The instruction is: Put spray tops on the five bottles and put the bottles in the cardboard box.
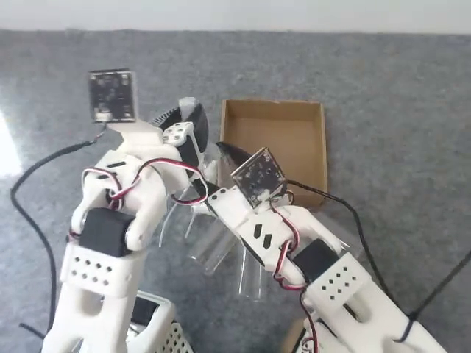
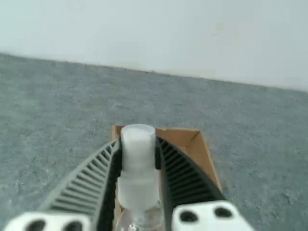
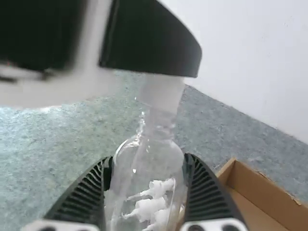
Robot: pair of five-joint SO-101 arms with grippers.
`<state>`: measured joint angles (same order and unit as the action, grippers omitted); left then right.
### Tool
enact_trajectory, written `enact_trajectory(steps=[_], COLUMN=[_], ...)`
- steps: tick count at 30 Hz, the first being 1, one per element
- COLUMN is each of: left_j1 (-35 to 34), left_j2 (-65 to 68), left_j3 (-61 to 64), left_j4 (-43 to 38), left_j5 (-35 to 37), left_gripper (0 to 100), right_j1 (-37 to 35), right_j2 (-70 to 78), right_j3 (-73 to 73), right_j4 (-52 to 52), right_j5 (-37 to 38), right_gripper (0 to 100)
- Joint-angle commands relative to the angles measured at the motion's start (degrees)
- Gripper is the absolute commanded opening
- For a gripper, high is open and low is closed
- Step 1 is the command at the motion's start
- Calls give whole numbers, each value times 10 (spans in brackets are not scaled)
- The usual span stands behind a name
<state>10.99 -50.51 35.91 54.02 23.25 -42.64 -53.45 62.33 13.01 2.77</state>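
Clear bottle (image 3: pixel 144 187) with white spray top (image 2: pixel 138 168) at its neck: right hand (image 3: pixel 148 166) pinches the bottle body, left hand (image 2: pixel 138 143) pinches the spray top.

The table (image 1: pixel 405 110) has a grey, speckled cover that looks like a short carpet. It reaches across the high view, and it also lies in the left wrist view (image 2: pixel 48 96) and the right wrist view (image 3: pixel 57 144). Behind the table stands a plain white wall (image 1: pixel 294 15), which meets the grey cover in a straight line (image 2: pixel 168 33) (image 3: pixel 250 57). At the left edge of the high view there is a bright patch of light (image 1: pixel 6 147) on the table. At the bottom edge is a white part of a robot arm with small holes in it. The dark thing in it is a motor. Farther right on the same edge is a small brown piece (image 1: pixel 294 340), too cut off to name.
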Motion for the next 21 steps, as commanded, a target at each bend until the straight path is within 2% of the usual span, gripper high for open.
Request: enact_trajectory(steps=[1, 11, 16, 21], left_j1=[6, 27, 27, 27], left_j2=[-1, -1, 4, -1], left_j3=[6, -6, -14, -21], left_j4=[7, 20, 25, 25], left_j5=[-1, -122, -123, -123], left_gripper=[11, 26, 138, 143], right_j1=[25, 30, 29, 29], right_j2=[5, 24, 24, 24], right_j3=[-15, -12, -12, -11], right_j4=[-37, -36, -36, -40], right_j5=[-11, -6, 17, 17], right_gripper=[6, 6, 6, 6])
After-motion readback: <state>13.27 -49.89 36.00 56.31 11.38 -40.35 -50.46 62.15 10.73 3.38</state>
